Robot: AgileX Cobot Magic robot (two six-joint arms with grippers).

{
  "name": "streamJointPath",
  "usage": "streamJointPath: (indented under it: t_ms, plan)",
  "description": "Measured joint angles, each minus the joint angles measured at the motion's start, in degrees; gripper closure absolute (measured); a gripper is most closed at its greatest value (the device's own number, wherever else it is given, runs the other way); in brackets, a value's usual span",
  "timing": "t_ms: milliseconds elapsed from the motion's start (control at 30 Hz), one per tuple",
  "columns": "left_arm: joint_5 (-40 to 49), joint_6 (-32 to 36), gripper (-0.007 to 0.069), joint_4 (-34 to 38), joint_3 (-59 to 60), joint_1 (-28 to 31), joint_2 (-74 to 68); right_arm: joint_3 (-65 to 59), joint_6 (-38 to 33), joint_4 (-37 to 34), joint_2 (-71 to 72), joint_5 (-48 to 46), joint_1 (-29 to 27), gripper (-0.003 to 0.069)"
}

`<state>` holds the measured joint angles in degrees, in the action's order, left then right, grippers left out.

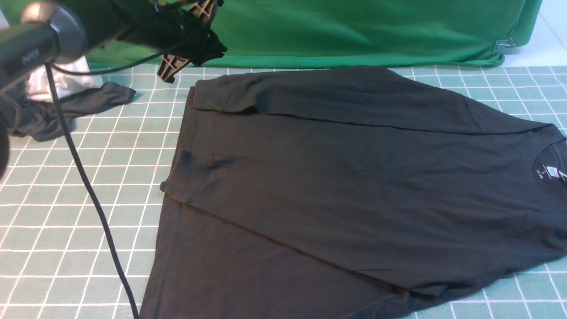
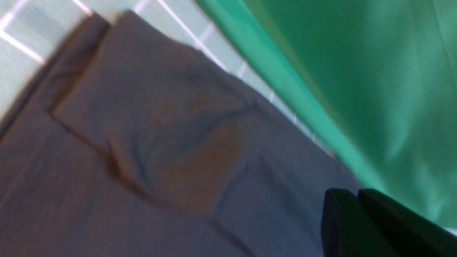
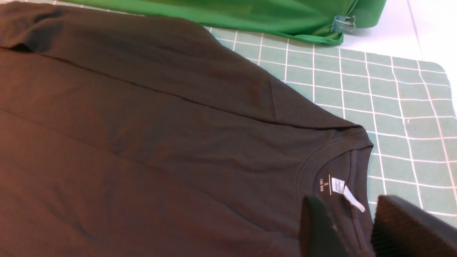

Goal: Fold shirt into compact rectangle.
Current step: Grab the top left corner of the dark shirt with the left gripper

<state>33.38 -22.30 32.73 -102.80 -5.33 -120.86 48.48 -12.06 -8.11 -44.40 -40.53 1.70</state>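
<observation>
The left claw (image 2: pixel 357 200) is pressing its two dark fingers (image 2: pixel 339 221) together, clenched, with nothing showing between them. It is hanging over the far left corner of the shirt (image 2: pixel 142 150), close to the green cloth (image 2: pixel 357 71). The blurred wrist view is not showing whether it is touching the fabric.

The right claw (image 3: pixel 351 221) is standing partly open and gripping nothing. The collar (image 3: pixel 358 167) is running through the gap under it. The tips are not touching the shirt.

Inside the neck, white print (image 3: pixel 323 184) is reading "S" over "165/84A". Just beside it, a small white label (image 3: pixel 339 187) is carrying writing too small to read.

The shirt is lying flat on the gridded mat (image 1: pixel 66 199), neck pointing toward the robot's right and hem toward its left. Its far side is lying folded over the body along a long crease, and another fold edge is running diagonally across the near half.

A metal clip (image 3: pixel 342 23) is pinching the green cloth's corner. At the mat's far left, well apart from the shirt, a dark garment (image 1: pixel 66 110) is lying beside a white cloth (image 1: pixel 57 79). A black cable (image 1: pixel 88 190) is hanging across the mat from the left arm.
</observation>
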Motion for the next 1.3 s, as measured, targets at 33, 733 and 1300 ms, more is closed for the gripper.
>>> streamJointPath:
  t_ms: [33,733,1300]
  plan:
    - [2.2,-0.3,0.0613,-2.0,0.1,-0.4,0.7,0.0,0.0,0.0,0.0,0.0,0.0,0.0436]
    - [2.4,0.1,0.0463,1.9,5.9,-2.1,-8.0,0.0,0.0,-0.1,0.0,0.0,0.0,0.0423]
    - [-12.2,0.4,0.019,13.0,5.9,-2.1,-9.8,0.0,0.2,-0.1,0.0,-0.1,0.0,0.0423]
